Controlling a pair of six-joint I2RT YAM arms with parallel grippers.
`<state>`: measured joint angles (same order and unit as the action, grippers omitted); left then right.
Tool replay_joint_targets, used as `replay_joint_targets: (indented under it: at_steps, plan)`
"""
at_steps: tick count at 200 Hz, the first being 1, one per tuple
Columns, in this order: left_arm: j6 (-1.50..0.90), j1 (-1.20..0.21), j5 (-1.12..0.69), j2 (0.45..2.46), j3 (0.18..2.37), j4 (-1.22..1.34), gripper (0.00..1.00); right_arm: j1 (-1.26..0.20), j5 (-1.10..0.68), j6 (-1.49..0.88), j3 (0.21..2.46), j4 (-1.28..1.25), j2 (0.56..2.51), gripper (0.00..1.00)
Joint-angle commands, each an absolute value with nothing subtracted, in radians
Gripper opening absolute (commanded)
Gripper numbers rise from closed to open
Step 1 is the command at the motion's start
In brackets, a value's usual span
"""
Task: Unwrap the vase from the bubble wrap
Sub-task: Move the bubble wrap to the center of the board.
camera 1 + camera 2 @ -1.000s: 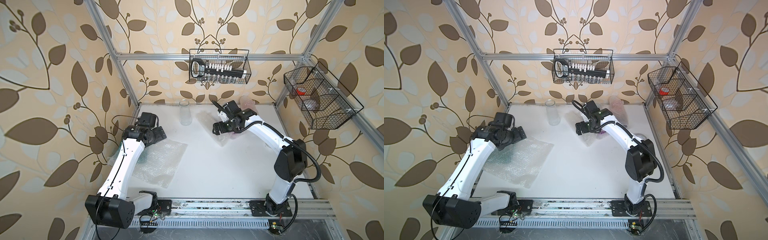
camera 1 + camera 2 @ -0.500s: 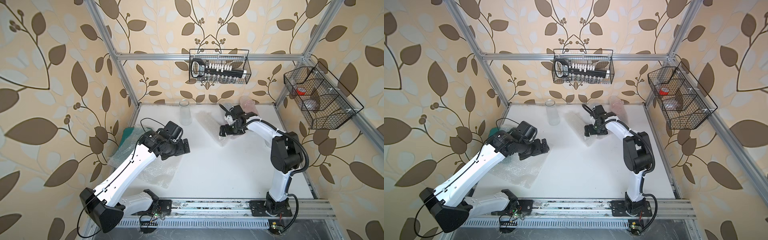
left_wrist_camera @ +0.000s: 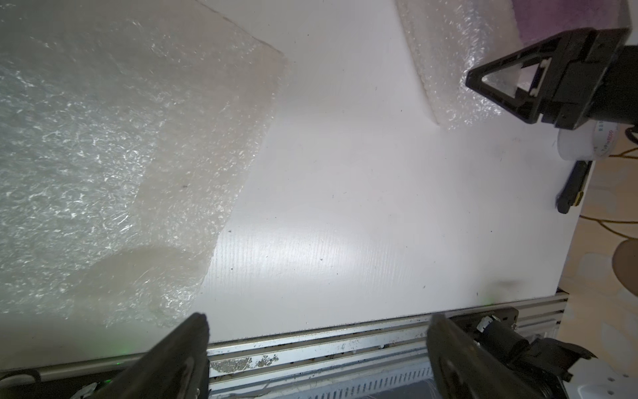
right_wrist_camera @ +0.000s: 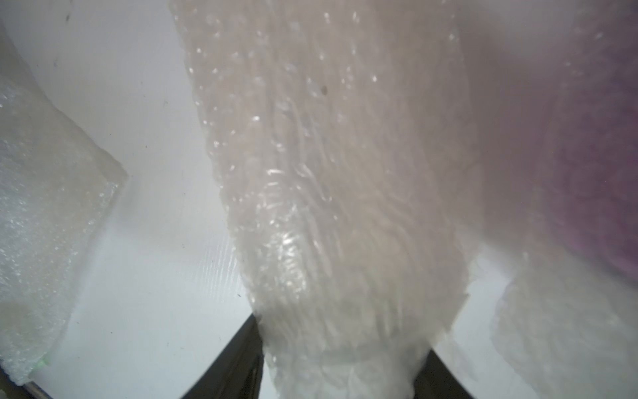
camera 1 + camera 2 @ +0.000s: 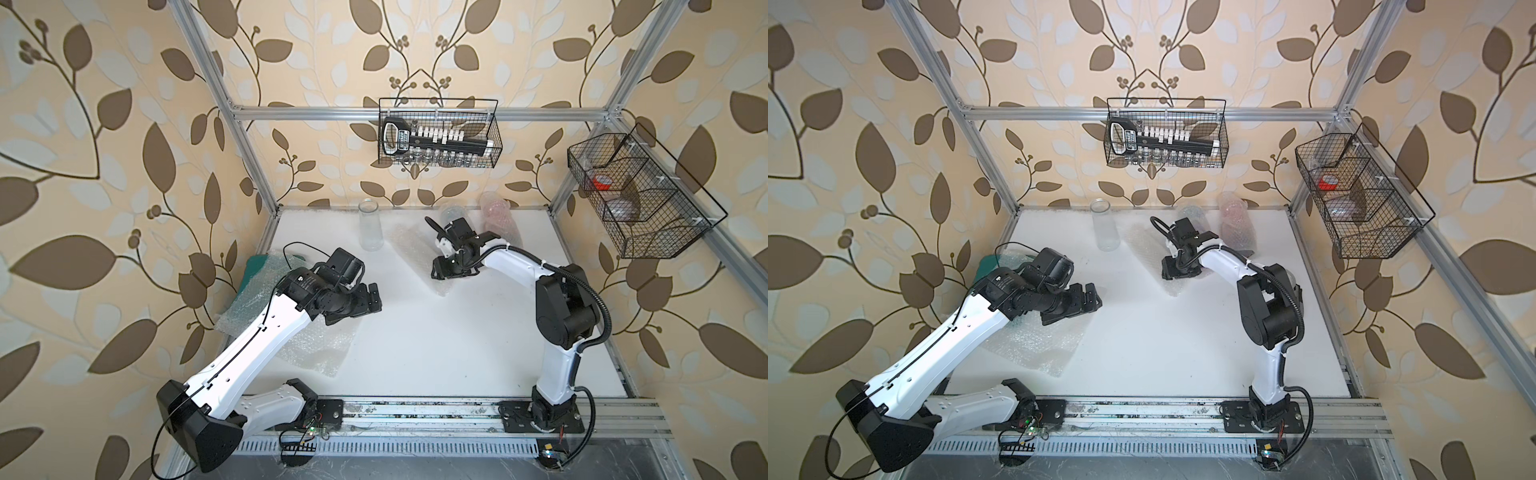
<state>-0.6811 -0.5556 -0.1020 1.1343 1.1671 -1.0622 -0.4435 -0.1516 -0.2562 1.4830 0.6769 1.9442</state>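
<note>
The fingers (image 4: 238,362) of the right gripper (image 4: 345,342) are closing on the end of a bubble wrap (image 4: 338,193) strip in the right wrist view, one dark finger on each side of it. The sheet is running from the gripper toward the back left, with the vase apart to its right, showing only as a purple blur under its cover. The step in hand looks like taking hold of a loose sheet: the end is not yet grasped.

In the left wrist view the left gripper (image 3: 319,319) is hanging released over bare desk (image 3: 345,207) near the front edge. Its fingers (image 3: 186,355) are standing wide apart with nothing between them. A spare sheet (image 3: 103,138) is lying flat just beside it.

In both top views the wrapped vase (image 5: 496,214) (image 5: 1235,220) is sitting at the desk's back edge, toward the back right corner. A clear jar (image 5: 371,232) is standing further left along that edge. The right arm is reaching from the front edge to the back half, wrist bent down and gripper (image 5: 446,272) low on the strip. The left arm is lying low over the front left part, gripper (image 5: 361,305) pointing toward the middle.

The next move is probably calling for a firm grip on the end of the sheet.
</note>
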Motion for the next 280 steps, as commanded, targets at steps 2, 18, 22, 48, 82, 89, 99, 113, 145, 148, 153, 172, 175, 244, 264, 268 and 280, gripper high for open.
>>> replay_joint_targets:
  at_steps: [2, 18, 22, 48, 82, 89, 99, 113, 145, 148, 153, 172, 175, 244, 264, 268, 280]
  plan:
    - [-0.586, -0.555, -0.124, 1.116, 1.123, -1.022, 0.99, -0.489, -0.028, -0.294, 1.495, 0.788, 1.945, 0.32]
    - [-0.566, -0.555, -0.149, 1.102, 1.063, -0.972, 0.99, -0.522, 0.000, -0.320, 1.491, 0.801, 1.929, 0.17]
    - [-0.564, -0.555, -0.155, 1.100, 1.045, -0.956, 0.99, -0.528, 0.000, -0.329, 1.490, 0.801, 1.927, 0.15]
    - [-0.571, -0.555, -0.193, 1.128, 1.015, -0.946, 0.99, -0.572, 0.008, -0.341, 1.479, 0.828, 1.915, 0.06]
    - [-0.562, -0.555, -0.176, 1.158, 1.020, -0.921, 0.99, -0.609, -0.056, -0.379, 1.327, 0.764, 1.788, 0.04]
    - [-0.577, -0.555, -0.179, 1.176, 1.022, -0.910, 0.99, -0.617, -0.079, -0.391, 1.285, 0.745, 1.748, 0.05]
    - [-0.600, -0.555, -0.203, 1.206, 1.018, -0.873, 0.99, -0.635, -0.109, -0.402, 1.223, 0.717, 1.698, 0.05]
    - [-0.626, -0.554, -0.263, 1.256, 1.017, -0.817, 0.98, -0.677, -0.135, -0.411, 1.157, 0.693, 1.634, 0.06]
    - [-0.667, -0.555, -0.301, 1.352, 1.031, -0.762, 0.98, -0.793, -0.209, -0.503, 1.015, 0.603, 1.510, 0.09]
    - [-0.668, -0.555, -0.302, 1.360, 1.033, -0.758, 0.98, -0.805, -0.216, -0.513, 1.002, 0.588, 1.500, 0.10]
    - [-0.671, -0.555, -0.305, 1.372, 1.037, -0.754, 0.98, -0.824, -0.230, -0.526, 0.982, 0.560, 1.485, 0.12]
    - [-0.676, -0.555, -0.305, 1.412, 1.062, -0.749, 0.98, -0.884, -0.256, -0.568, 0.921, 0.488, 1.456, 0.22]
    - [-0.676, -0.555, -0.305, 1.418, 1.065, -0.746, 0.98, -0.891, -0.258, -0.573, 0.915, 0.484, 1.457, 0.24]
    - [-0.692, -0.564, -0.310, 1.547, 1.150, -0.698, 0.97, -0.911, -0.150, -0.602, 0.910, 0.574, 1.253, 0.67]
    - [-0.693, -0.578, -0.310, 1.600, 1.207, -0.696, 0.97, -0.898, -0.090, -0.632, 0.922, 0.626, 1.192, 0.67]
    - [-0.693, -0.583, -0.310, 1.612, 1.220, -0.696, 0.97, -0.891, -0.078, -0.637, 0.922, 0.633, 1.184, 0.67]
    - [-0.695, -0.603, -0.308, 1.651, 1.256, -0.696, 0.97, -0.842, -0.061, -0.656, 0.921, 0.667, 1.170, 0.67]
